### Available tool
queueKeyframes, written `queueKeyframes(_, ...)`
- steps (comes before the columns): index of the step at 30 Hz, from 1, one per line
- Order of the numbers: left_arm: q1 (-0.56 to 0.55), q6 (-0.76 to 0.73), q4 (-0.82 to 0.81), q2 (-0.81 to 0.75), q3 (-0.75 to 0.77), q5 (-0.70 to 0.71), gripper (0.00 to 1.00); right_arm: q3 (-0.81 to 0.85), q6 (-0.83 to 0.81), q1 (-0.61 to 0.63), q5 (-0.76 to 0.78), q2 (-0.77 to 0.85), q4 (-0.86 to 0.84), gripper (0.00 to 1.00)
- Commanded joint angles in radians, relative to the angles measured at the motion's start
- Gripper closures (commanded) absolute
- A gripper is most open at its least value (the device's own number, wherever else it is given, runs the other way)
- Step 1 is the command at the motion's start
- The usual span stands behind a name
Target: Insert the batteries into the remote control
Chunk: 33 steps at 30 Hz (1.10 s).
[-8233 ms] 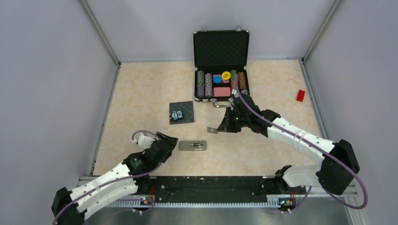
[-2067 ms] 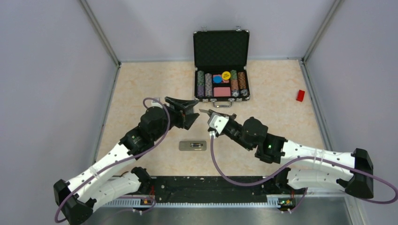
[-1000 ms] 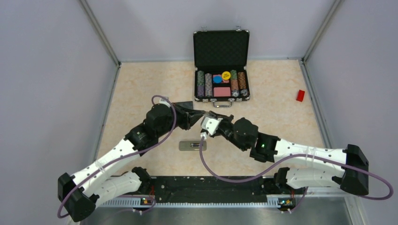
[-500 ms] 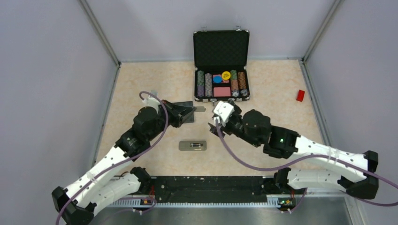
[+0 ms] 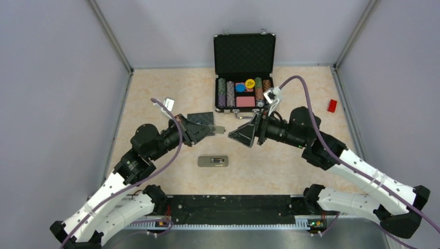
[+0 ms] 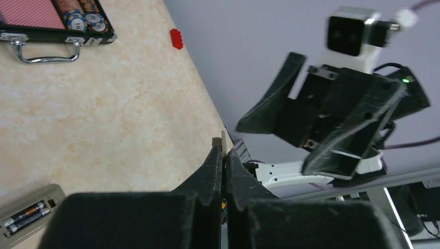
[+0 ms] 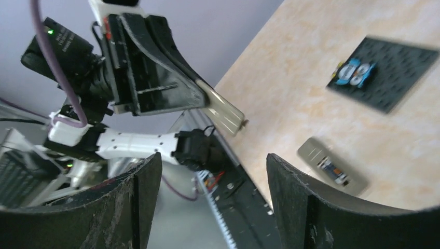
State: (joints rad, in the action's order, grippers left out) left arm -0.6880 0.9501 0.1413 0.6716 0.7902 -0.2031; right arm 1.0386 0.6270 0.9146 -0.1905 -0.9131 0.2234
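The remote control lies grey back up on the table, its compartment uncovered. Two batteries sit side by side inside it; they also show in the right wrist view as batteries in the remote control. My left gripper hangs above and behind the remote. It is shut on a thin flat grey cover, which sticks out past the fingertips as the cover. My right gripper faces it from the right, apart from the cover, open with nothing between its fingers.
A black pad carrying a small blue object lies behind the left gripper. An open black case of poker chips stands at the back. A red block rests near the right wall.
The two grippers met over the table; the right one opened and let go of the grey cover, which stays in the left. Both arms then drew apart, the right swinging back and to the right.
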Motion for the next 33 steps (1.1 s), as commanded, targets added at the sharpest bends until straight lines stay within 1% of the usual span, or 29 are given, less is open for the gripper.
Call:
queueKeyframes(1,0.002,-0.032,-0.044,-0.038,0.037,-0.065,1.00,-0.080,0.309,-0.005,-0.104,-0.010,-0.159,0.29)
queueKeyframes(3,0.002,-0.012,-0.064,-0.049,0.021,-0.072,1.00,-0.131,0.368,-0.006,-0.109,-0.001,-0.260,0.32)
queueKeyframes(5,0.002,0.012,-0.093,-0.057,0.003,-0.080,1.00,-0.158,0.401,-0.006,-0.113,0.001,-0.317,0.33)
queueKeyframes(10,0.002,0.071,-0.166,-0.064,-0.030,-0.102,1.00,-0.191,0.416,-0.004,-0.101,-0.001,-0.373,0.37)
queueKeyframes(15,0.002,0.096,-0.178,-0.062,-0.037,-0.115,1.00,-0.213,0.417,-0.004,-0.080,-0.004,-0.421,0.40)
queueKeyframes(26,0.002,0.149,-0.209,-0.068,-0.068,-0.132,1.00,-0.210,0.440,0.006,-0.085,-0.082,-0.493,0.61)
queueKeyframes(29,0.002,0.161,-0.219,-0.073,-0.082,-0.129,1.00,-0.229,0.459,0.013,-0.078,-0.086,-0.512,0.69)
queueKeyframes(33,0.002,0.168,-0.219,-0.085,-0.094,-0.129,1.00,-0.249,0.480,0.015,-0.064,-0.080,-0.514,0.87)
